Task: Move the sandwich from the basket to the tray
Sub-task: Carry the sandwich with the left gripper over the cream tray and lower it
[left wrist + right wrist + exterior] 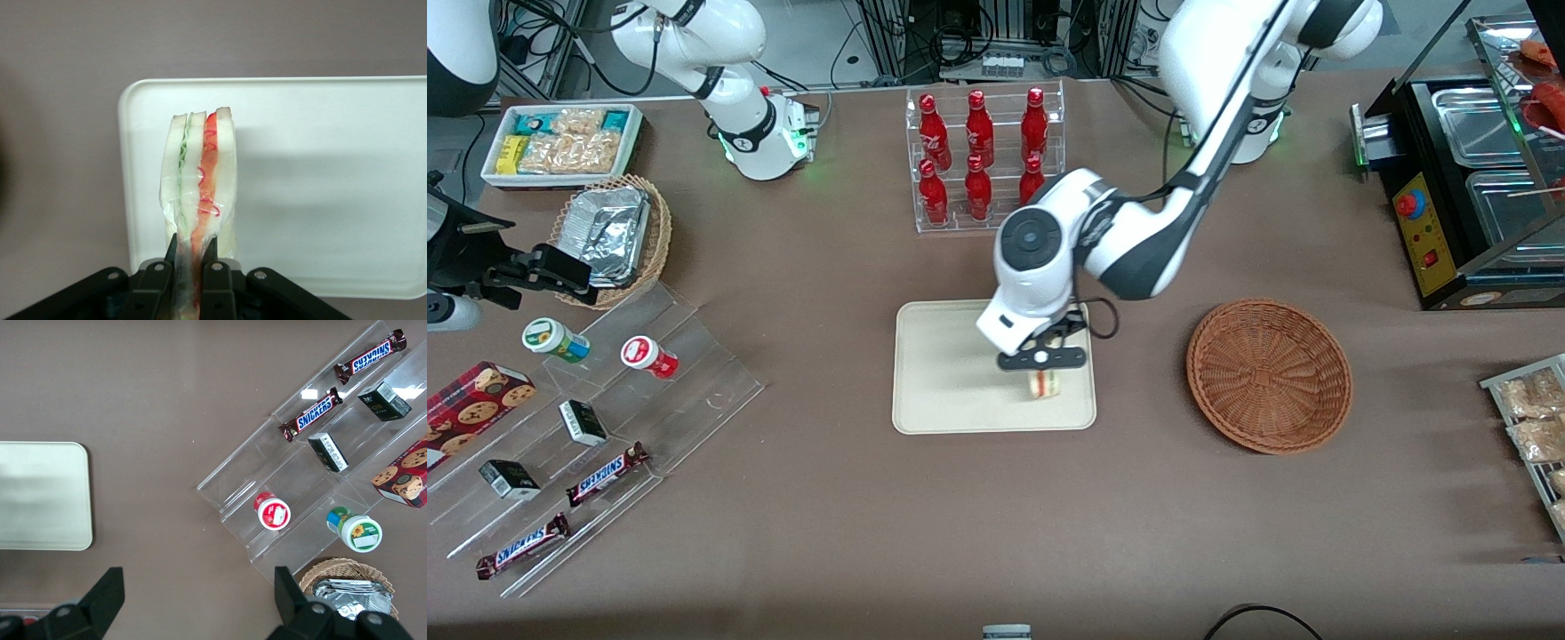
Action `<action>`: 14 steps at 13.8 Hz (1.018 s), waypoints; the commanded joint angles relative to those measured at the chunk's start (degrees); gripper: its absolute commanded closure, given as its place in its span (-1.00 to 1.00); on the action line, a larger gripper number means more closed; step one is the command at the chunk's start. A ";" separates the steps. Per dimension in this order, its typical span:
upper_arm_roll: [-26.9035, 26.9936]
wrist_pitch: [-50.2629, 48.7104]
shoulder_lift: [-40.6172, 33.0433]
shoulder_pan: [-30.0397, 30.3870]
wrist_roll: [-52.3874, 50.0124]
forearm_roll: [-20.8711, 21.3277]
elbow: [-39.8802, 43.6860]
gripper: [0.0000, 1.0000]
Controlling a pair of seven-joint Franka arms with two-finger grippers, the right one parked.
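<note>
My left gripper (1044, 359) hangs over the cream-white tray (943, 373), near the tray's end that faces the basket. Its fingers (211, 260) are shut on the wrapped sandwich (200, 180), pinching the clear wrapper at one end. The sandwich (1045, 383) hangs just below the gripper, over the tray surface (320, 187); pale bread, green and red filling show at its cut edge. I cannot tell whether it touches the tray. The reddish-brown wicker basket (1269, 373) sits beside the tray toward the working arm's end, with nothing in it.
A clear rack of red bottles (983, 156) stands farther from the front camera than the tray. A stepped acrylic shelf (605, 427) with snack bars and cups, a tan foil basket (614, 236) and a white snack bin (560, 142) lie toward the parked arm's end.
</note>
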 commanded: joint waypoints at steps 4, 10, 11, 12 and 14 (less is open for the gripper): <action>0.99 7.80 6.68 -4.14 -5.21 4.22 4.38 1.00; 0.99 10.00 8.26 -5.19 -8.11 4.49 4.21 1.00; 0.99 10.44 8.35 -5.37 -8.20 4.49 4.03 1.00; 0.99 10.87 8.53 -5.71 -8.29 4.58 4.03 1.00; 1.08 12.11 9.23 -5.89 -9.08 4.66 3.94 1.00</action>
